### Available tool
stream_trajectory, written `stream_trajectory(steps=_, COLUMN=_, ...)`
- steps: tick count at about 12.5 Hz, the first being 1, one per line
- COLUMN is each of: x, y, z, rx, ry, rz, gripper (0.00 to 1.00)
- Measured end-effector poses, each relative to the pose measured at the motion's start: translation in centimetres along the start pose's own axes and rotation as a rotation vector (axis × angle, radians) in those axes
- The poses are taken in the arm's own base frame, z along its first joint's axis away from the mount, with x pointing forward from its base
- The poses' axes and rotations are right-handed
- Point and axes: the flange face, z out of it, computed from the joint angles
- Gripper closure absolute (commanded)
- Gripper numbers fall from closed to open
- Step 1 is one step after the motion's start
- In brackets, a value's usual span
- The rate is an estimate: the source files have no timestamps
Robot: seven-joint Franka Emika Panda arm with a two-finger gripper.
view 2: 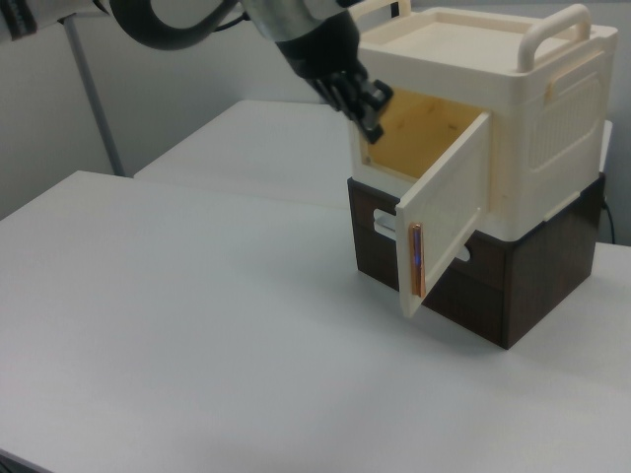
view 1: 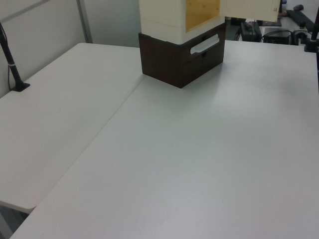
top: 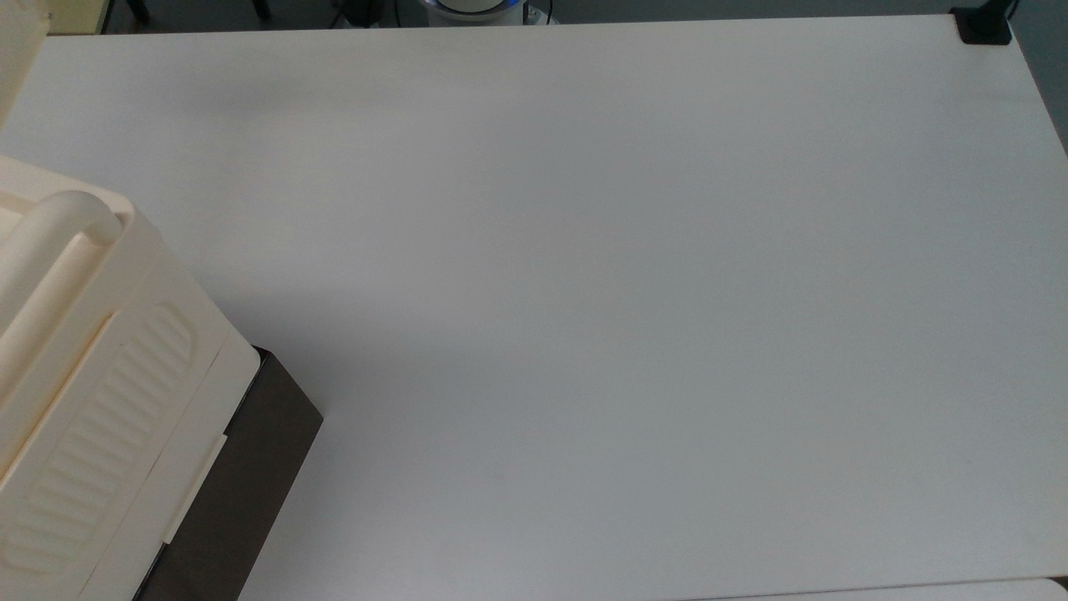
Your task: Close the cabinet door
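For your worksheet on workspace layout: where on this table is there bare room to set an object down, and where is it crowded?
The table is bare from the cabinet outward to its edges. It is crowded in front of the cabinet, where the open cabinet door swings out and the gripper hangs by the opening.

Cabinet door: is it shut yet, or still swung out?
Open. In the right view the cabinet door swings out from the cabinet, baring its yellow inside. The pincer hangs by the opening's upper corner.

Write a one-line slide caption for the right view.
End effector beside the cabinet opening, cabinet door swung open above the dark brown base.
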Motion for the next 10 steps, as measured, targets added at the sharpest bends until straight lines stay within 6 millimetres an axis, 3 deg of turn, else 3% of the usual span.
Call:
stream_trajectory(steps=3, x=0.1, y=4.0, z=-0.9, rx=-0.039, ry=0.063, rz=0.061, gripper=1.00)
stream_trajectory(steps=7, x=0.1, y=5.9, z=-1.2, rx=-0.063, ry=0.090, rz=0.069, gripper=1.00)
stream_trajectory(steps=10, x=-0.1, y=7.2, z=0.0, rx=-0.082, ry=0.066, rz=0.041, gripper=1.00)
